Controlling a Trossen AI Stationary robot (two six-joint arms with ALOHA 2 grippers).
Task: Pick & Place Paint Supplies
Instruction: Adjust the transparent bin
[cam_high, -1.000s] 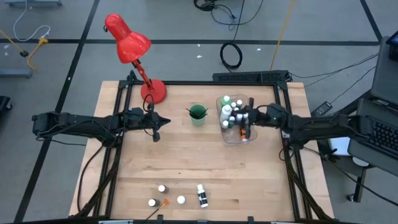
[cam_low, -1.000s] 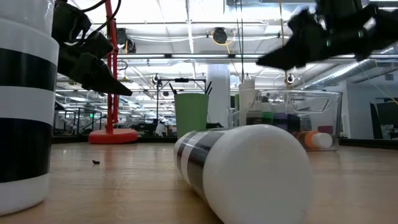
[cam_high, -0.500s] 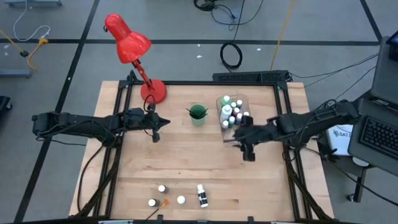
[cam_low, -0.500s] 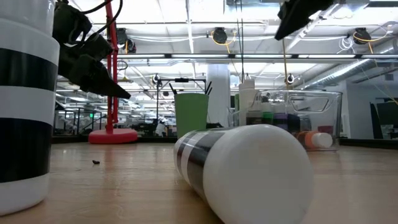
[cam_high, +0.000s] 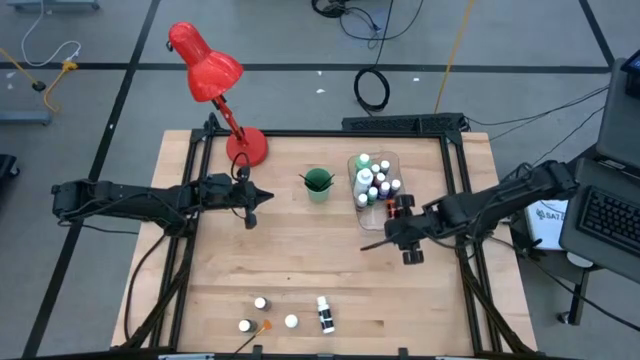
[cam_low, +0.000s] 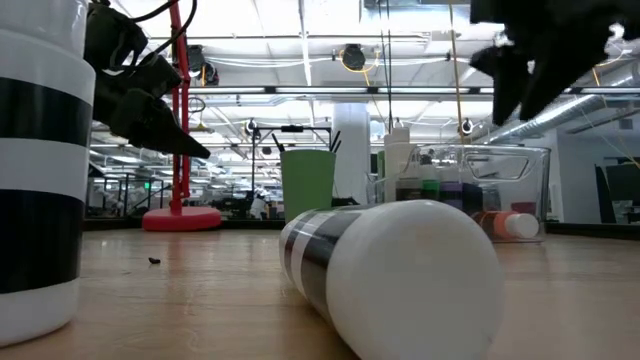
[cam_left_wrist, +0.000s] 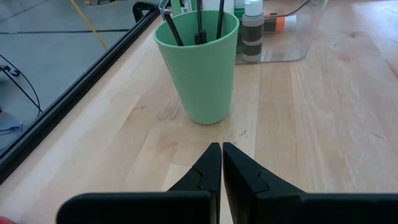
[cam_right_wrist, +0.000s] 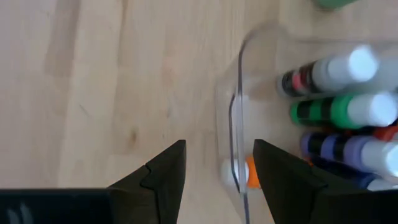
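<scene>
1. The right gripper (cam_high: 403, 243) is hanging above the desk (cam_high: 300, 270) just beside the bin (cam_high: 375, 222), its jaws parted and holding nothing; a second ago it was over the bin, and it has been swinging out toward the desk's near side since.
2. This retreat with nothing carried suggests the arm is re-aiming at the orange bottle in the bin.
3. The left gripper (cam_left_wrist: 221, 163) is waiting near the cup (cam_left_wrist: 198, 65), jaws pressed together and empty, unmoved over the last second.
4. The bin is holding most bottles (cam_right_wrist: 339, 109), upright, with one orange bottle (cam_right_wrist: 249, 172) lying against its wall.
5. Brushes (cam_left_wrist: 199, 18) are standing in the cup.
6. Several bottles (cam_high: 291, 321) are remaining loose at the desk's near edge, one banded bottle (cam_high: 324, 314) lying on its side.
</scene>
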